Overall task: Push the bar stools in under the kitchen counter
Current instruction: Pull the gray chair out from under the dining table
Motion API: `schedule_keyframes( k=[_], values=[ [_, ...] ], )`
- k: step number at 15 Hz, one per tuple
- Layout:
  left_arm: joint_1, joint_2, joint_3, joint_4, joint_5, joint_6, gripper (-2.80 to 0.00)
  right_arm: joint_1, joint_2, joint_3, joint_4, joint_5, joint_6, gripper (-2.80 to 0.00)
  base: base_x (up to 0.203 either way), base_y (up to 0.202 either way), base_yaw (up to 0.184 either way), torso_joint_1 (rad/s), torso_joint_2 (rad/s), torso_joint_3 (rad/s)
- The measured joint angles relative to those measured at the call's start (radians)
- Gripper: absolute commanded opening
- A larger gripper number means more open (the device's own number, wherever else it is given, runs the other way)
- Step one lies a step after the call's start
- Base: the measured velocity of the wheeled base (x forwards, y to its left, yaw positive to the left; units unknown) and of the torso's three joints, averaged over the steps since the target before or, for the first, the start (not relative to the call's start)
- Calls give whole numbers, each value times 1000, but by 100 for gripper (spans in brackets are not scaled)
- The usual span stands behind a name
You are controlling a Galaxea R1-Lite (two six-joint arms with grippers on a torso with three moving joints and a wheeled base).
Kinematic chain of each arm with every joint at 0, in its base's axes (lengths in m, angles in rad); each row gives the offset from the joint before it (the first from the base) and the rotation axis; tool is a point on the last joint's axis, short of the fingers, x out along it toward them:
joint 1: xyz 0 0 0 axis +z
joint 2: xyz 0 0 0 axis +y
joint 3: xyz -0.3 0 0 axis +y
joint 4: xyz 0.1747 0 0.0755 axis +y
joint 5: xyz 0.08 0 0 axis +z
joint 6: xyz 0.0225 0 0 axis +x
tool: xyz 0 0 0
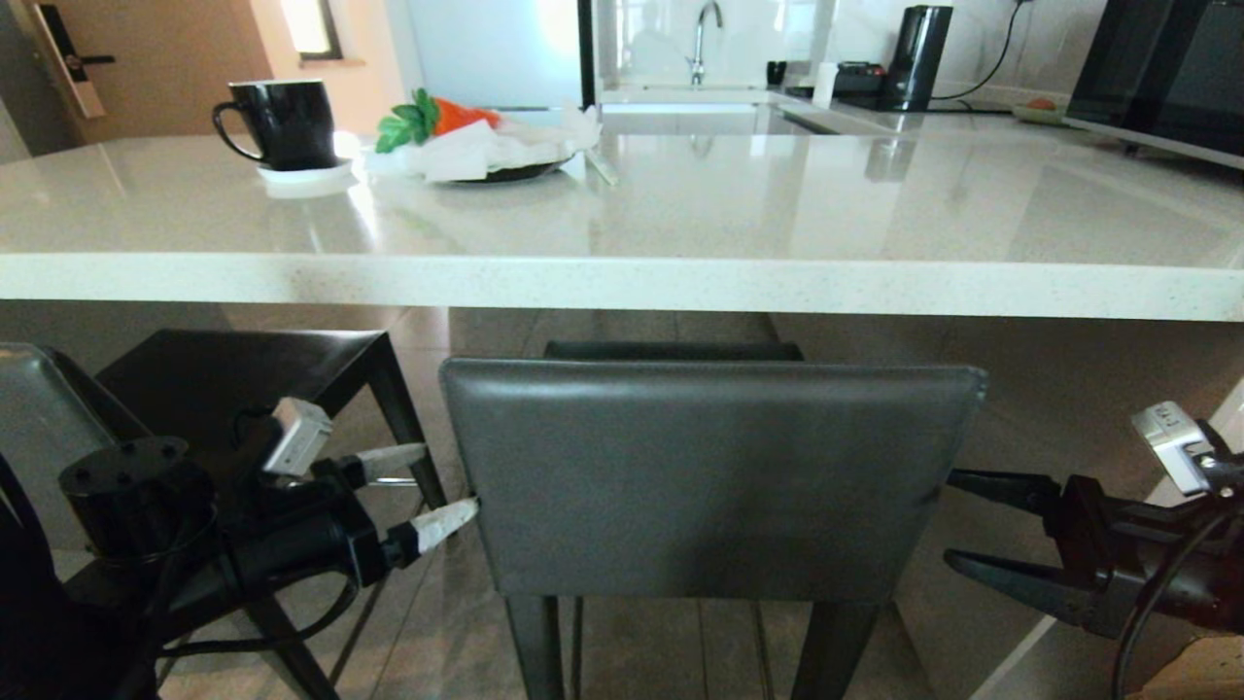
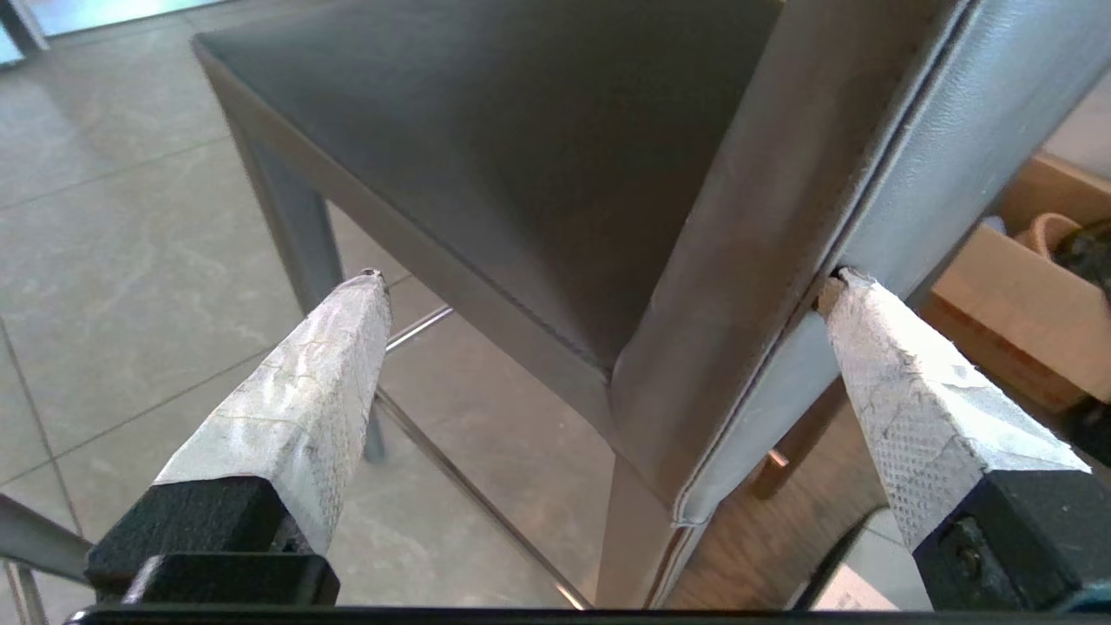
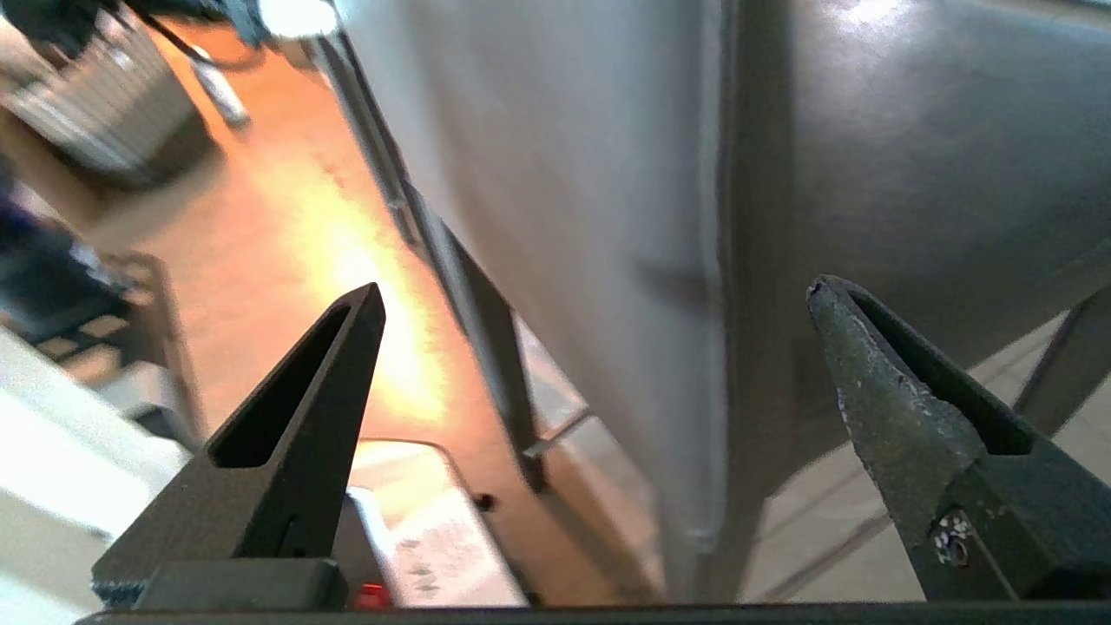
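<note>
Head view: stool backrest [image 1: 709,476] between both spread tools.

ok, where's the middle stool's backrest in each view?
Head: backrest at centre, below the counter edge, left gripper and right gripper at its two sides.
Left wrist: its side edge runs diagonally between the open fingers.
Right wrist: it fills the middle, edge on.
Shared landmark: the backrest's vertical side seam.
</note>
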Motion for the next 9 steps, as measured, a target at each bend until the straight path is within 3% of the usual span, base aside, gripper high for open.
schedule_keyframes(
  k=[3,9],
  values=[
    [-28,21,-8,-2,2,1,0,19,105,0,-69,0,-88,0,0,0,0,0,0,0],
    [-28,38,-23,-1,1,1,0,17,176,-59,-83,-6,-86,0,0,0,0,0,0,0]
  ],
)
